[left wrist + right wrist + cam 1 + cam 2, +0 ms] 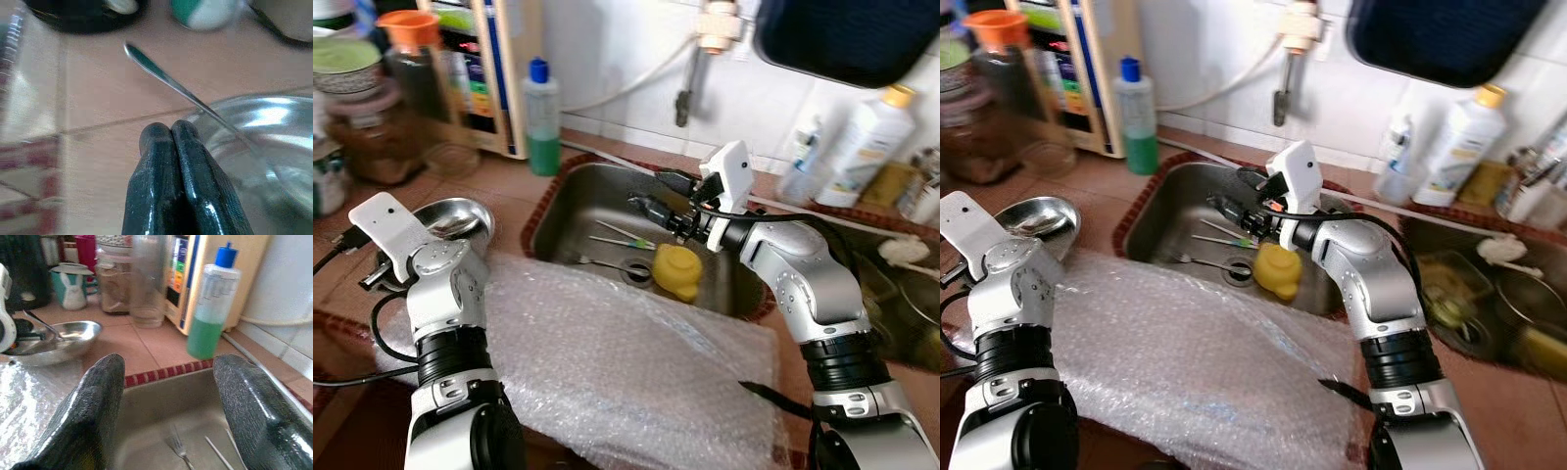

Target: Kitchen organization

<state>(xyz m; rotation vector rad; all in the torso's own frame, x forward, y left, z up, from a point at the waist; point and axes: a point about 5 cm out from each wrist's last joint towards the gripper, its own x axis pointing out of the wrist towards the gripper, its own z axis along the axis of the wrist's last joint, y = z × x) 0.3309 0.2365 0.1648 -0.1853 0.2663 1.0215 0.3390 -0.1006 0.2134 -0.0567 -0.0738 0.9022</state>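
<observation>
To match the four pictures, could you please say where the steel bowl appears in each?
Left eye view: steel bowl on the counter, left of the sink.
Right eye view: bowl, same spot.
Left wrist view: bowl just beyond the shut left claw.
Right wrist view: bowl past the open right claw.
Landmark: bubble wrap beside it.

Table [509, 181]: reddish-brown tiled top with a steel sink [570, 211] set into it. A sheet of bubble wrap [626, 367] lies across the near edge, just in front of the sink. A steel bowl [460, 217] sits beside the wrap on the left, a spoon [171, 83] resting in it. A green-filled bottle [542, 117] stands by the sink's far left corner. Jars [372, 137] and a glass [146, 281] stand further left. A white bottle [862, 147] stands at the right, with what may be a second basin [1459, 294] nearby.
</observation>
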